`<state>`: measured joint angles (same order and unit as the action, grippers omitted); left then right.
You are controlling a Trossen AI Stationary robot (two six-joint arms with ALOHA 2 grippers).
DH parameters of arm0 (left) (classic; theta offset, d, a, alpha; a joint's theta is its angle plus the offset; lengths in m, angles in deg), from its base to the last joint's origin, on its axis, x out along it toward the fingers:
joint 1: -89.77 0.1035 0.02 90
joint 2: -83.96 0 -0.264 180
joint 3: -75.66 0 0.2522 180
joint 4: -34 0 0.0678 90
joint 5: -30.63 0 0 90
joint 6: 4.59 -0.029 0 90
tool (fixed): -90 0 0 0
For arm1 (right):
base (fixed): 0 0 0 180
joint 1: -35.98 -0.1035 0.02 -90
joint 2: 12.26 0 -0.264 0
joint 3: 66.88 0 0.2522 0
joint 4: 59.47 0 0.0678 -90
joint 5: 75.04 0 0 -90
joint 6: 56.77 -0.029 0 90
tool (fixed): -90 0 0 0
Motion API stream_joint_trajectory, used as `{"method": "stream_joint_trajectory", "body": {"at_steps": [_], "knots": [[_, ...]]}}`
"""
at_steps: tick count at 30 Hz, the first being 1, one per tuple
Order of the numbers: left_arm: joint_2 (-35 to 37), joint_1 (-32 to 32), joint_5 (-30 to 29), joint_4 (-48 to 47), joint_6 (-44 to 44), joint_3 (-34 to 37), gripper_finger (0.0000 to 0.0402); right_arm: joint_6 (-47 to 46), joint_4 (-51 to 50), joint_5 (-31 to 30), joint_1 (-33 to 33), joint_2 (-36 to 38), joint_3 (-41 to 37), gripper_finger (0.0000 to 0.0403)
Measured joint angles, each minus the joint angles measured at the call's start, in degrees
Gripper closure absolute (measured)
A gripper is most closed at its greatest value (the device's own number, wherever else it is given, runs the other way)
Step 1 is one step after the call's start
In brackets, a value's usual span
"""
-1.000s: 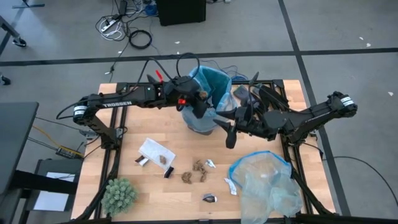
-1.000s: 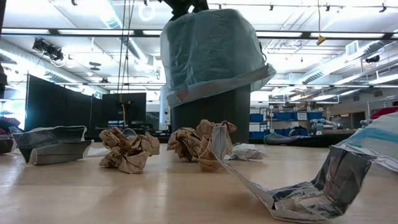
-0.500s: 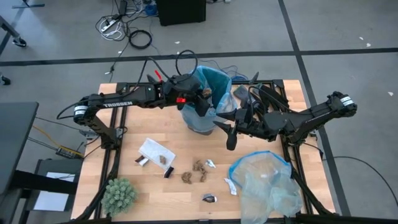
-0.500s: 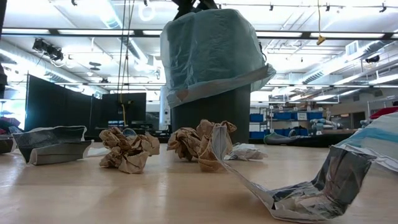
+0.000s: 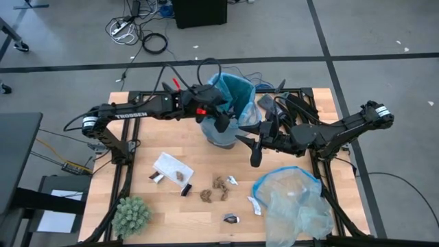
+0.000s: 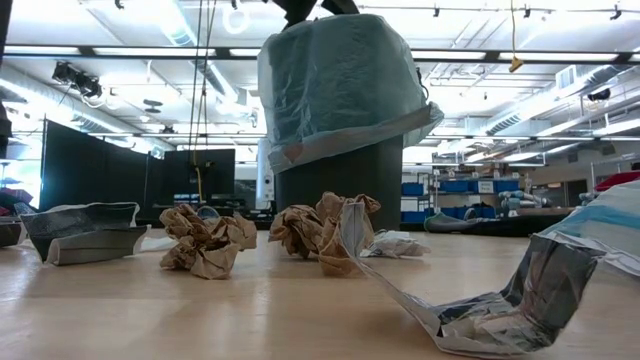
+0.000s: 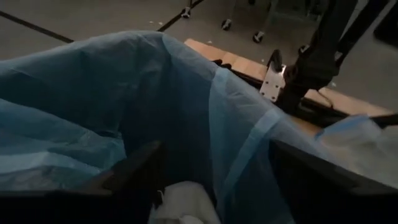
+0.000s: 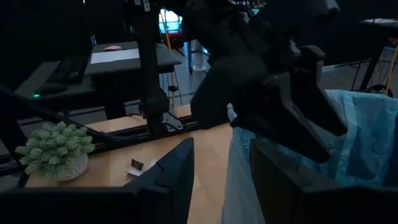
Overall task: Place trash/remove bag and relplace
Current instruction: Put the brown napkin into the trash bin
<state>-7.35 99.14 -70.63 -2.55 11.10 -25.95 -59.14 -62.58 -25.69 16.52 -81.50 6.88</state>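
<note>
A dark bin lined with the bright blue bag stands at the table's far middle; the bag's edge hangs over the rim. My left gripper hovers open over the bin's mouth, with white paper down inside the bag. My right gripper is open and level at the bin's near-right side, next to the bag's overhang; I cannot tell whether it touches. Trash lies on the table: brown wads, white paper and a wrapper.
A paler clear bag with a blue rim lies at the near right. A green spiky plant ball sits at the near left corner. A crumpled wrapper lies close to the low camera. Black frame rails run along both table sides.
My left gripper has stayed over the bin's mouth, shifting a little. Half a second ago a brown wad showed at its tips above the bag; it no longer shows there. The right arm has kept still.
</note>
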Motion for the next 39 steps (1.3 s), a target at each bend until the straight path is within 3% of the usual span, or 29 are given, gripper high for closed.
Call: {"method": "stream_joint_trajectory", "body": {"at_steps": [4, 9, 18, 28, 39], "knots": [[1.80, 0.00, 1.84, 0.49, 5.20, -1.24, 0.0078, -0.86, -0.45, 1.94, 0.02, 0.00, 0.00, 0.0261], [8.13, -0.56, 2.32, 4.40, 3.11, -3.07, 0.0090, -4.48, -6.11, 3.37, 0.00, 0.00, 0.02, 0.0261], [18.39, -4.28, -8.85, -17.79, 3.06, -3.00, 0.0110, -16.26, -18.53, 16.62, 2.13, -1.52, -0.01, 0.0262], [20.61, -14.19, -14.71, -27.61, 19.41, 0.67, 0.0110, -18.89, -17.89, 22.76, -0.01, -12.90, 0.00, 0.0262], [20.45, -29.22, -22.14, -25.74, 46.57, 16.33, 0.0110, -18.28, -4.97, 32.24, -1.99, -22.06, -0.02, 0.0262]]}}
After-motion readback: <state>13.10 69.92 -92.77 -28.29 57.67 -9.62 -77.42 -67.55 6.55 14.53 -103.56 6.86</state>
